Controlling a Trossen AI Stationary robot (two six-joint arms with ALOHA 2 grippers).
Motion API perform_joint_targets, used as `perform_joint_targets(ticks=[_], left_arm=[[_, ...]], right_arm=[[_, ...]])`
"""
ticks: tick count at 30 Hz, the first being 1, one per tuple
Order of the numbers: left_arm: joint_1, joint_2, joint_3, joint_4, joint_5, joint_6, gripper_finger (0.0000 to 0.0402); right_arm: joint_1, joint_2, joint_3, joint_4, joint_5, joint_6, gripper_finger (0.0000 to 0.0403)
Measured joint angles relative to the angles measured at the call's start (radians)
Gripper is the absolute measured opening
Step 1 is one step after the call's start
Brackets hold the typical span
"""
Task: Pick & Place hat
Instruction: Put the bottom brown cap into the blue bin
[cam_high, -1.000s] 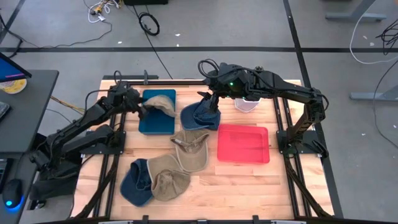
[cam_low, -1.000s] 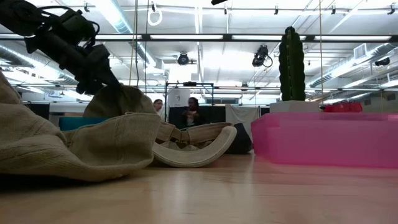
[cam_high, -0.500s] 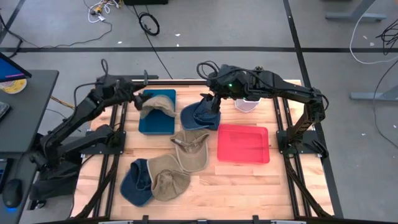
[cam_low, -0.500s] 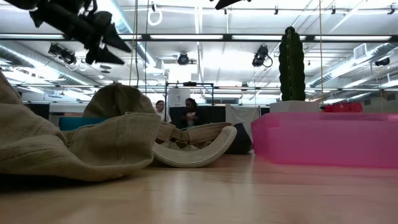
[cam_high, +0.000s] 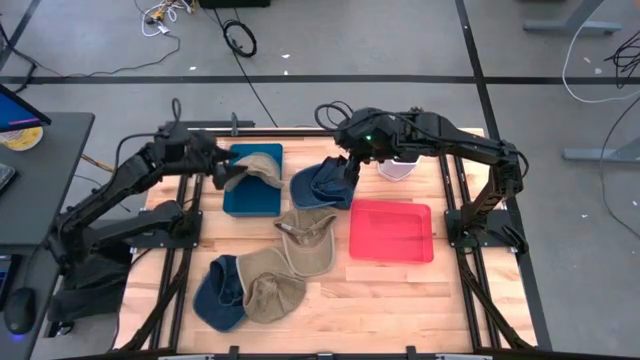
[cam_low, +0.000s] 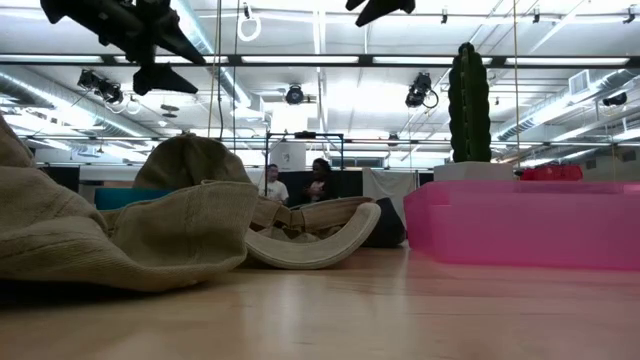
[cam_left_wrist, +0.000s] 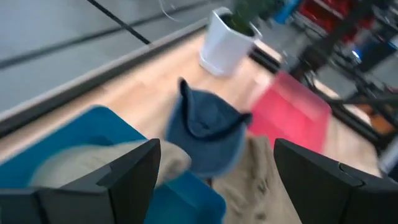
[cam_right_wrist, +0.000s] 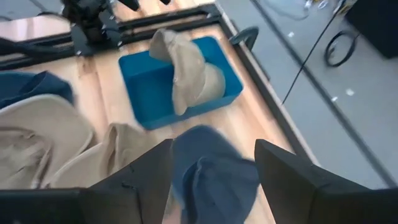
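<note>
Tan hat (cam_high: 257, 167) lies in blue bin (cam_high: 250, 190), brim overhanging. Left claw (cam_high: 217, 170) released, just beside it. Right claw (cam_high: 349, 167) part open above navy hat (cam_high: 322, 186). Risk: brim could snag, dragging hat out.

Left pincer (cam_high: 218, 172) now up off tan hat (cam_high: 254, 168).

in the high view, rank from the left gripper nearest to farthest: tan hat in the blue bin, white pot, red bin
1. tan hat, in the blue bin, right beside the left gripper.
2. white pot, at the table's back, past the right gripper.
3. red bin, on the table's right side.
</note>
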Motion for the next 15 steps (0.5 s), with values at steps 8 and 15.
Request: perform_joint_targets(ticks=[8, 15], left_arm=[[-0.191, 0.000, 0.000, 0.022, -0.003, -0.029, 0.0318], [-0.347, 0.000, 0.000, 0.021, -0.030, -0.234, 0.0318]], right_arm=[[0.021, 0.001, -0.181, 0.015, -0.094, 0.092, 0.0228], [0.061, 0.002, -0.324, 0.024, -0.096, 0.121, 0.0228]])
